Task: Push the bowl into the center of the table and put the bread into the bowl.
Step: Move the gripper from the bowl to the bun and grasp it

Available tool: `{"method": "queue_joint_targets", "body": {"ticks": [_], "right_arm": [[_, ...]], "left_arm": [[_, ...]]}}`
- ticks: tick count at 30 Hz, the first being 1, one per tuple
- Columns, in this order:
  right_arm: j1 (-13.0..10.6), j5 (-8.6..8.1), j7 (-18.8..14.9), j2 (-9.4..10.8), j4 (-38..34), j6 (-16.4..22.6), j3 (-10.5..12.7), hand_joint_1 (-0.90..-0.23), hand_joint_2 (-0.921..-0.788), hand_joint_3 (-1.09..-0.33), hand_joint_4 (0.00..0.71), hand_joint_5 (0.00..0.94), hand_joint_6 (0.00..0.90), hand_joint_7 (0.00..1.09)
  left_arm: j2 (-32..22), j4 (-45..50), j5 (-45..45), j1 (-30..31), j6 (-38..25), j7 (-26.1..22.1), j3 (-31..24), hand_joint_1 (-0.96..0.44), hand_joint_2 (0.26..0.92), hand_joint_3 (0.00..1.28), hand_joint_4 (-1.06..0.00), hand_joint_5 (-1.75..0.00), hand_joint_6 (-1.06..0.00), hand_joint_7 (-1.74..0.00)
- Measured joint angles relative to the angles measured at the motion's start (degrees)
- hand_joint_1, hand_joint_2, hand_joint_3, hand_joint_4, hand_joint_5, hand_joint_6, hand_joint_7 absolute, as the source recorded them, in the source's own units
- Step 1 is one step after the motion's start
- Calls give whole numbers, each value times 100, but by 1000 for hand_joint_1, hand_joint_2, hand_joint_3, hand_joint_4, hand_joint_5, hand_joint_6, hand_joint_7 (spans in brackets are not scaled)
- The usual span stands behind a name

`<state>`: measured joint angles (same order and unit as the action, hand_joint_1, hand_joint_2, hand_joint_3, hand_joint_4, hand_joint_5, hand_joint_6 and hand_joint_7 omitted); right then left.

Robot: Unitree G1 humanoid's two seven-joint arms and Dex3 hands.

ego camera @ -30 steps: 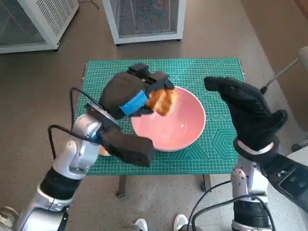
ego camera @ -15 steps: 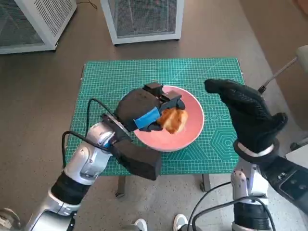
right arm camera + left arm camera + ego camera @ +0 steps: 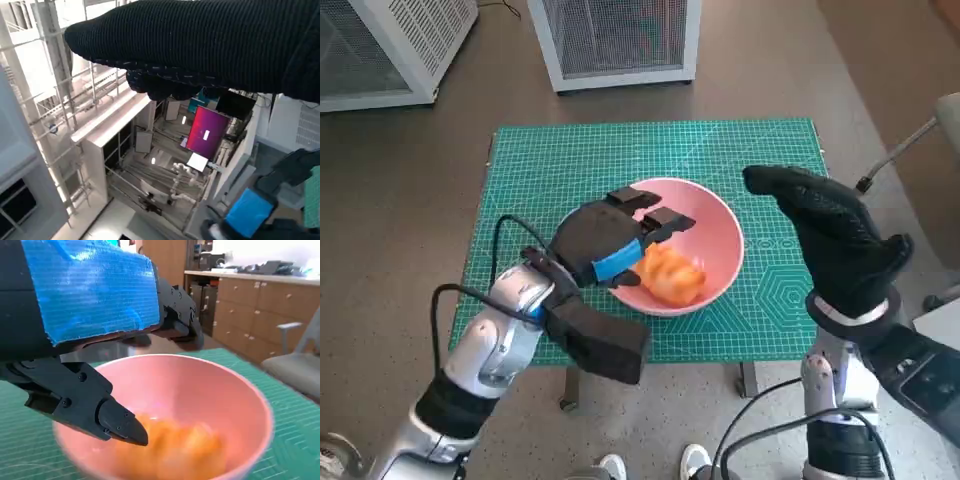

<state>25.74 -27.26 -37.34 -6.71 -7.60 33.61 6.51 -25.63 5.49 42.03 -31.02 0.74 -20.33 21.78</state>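
The bread lies inside the pink bowl, toward the bowl's 7 o'clock side in the head view, and the bowl sits near the middle of the green worktop, a little toward 5 o'clock of dead centre. The left hand hangs over the bowl's 9 o'clock rim with its fingers spread and holding nothing; in the left wrist view they stand just above the bread, apart from it.

The step in hand, as I judge it, is clearing the hand away. Done well, that means lifting straight up first, so the fingers do not catch the rim and drag or tip the bowl, and only then drawing back toward 8 o'clock.

The right hand is raised at the worktop's 3 o'clock side, holding nothing, its fingers loosely extended.

The bread is golden orange, lumpy and rounded, blurred in the wrist view. The bowl is smooth, glossy pink, upright.
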Motion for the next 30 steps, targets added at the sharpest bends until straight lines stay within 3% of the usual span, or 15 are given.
{"method": "queue_joint_targets", "body": {"ticks": [14, 24, 30], "right_arm": [[-12, 64, 8, 19, -18, 106, -14, -503, -921, -569, 369, 3, 43, 684], [-9, 58, 7, -13, -26, 110, 6, -519, -921, -566, 369, 3, 42, 691], [0, 51, 7, -30, -92, 102, 21, -514, -921, -567, 369, 2, 42, 692]], "left_arm": [[-391, 1795, -590, 756, -467, -865, -992, -455, 809, 2, -111, -1, -221, -77], [-922, 2389, -1024, 1171, -720, -1225, -1971, -365, 781, 0, -124, -5, -258, -75], [-1130, 2655, -873, 1396, -1012, -1331, -2216, -320, 759, 0, -122, -2, -277, -71]]}}
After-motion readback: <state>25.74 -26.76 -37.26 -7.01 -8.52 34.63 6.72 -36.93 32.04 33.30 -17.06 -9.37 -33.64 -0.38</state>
